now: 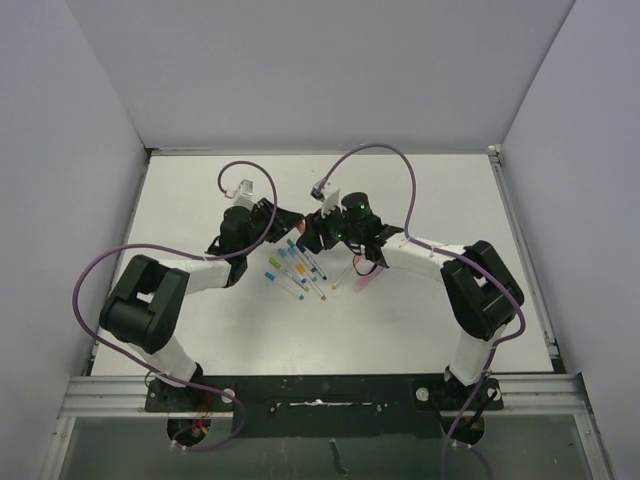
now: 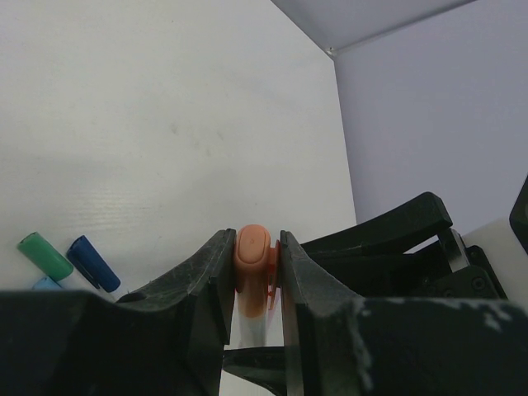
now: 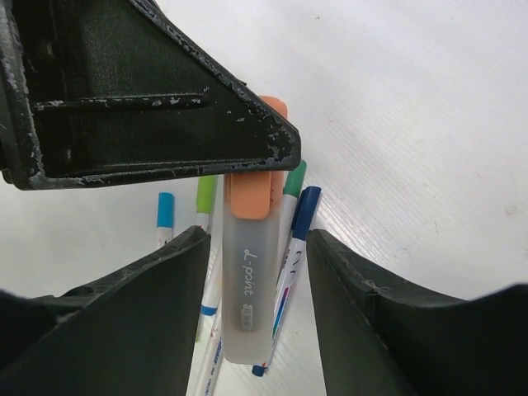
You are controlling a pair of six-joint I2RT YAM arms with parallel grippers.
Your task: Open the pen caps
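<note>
Robot lab cell: white table (image 1: 400, 335), bare grey walls (image 1: 320, 70) (two bolted arms (image 1: 150, 305)).

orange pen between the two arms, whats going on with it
The left end effector is clamped on the orange plastic cap of a thick pen, which is held up above the white table. The right end effector sits around the pen's frosted white barrel with its jaws apart, not gripping it. The cap appears to be on the barrel, not yet pulled off. Several thin white pens with coloured caps lie on the table below.
</note>
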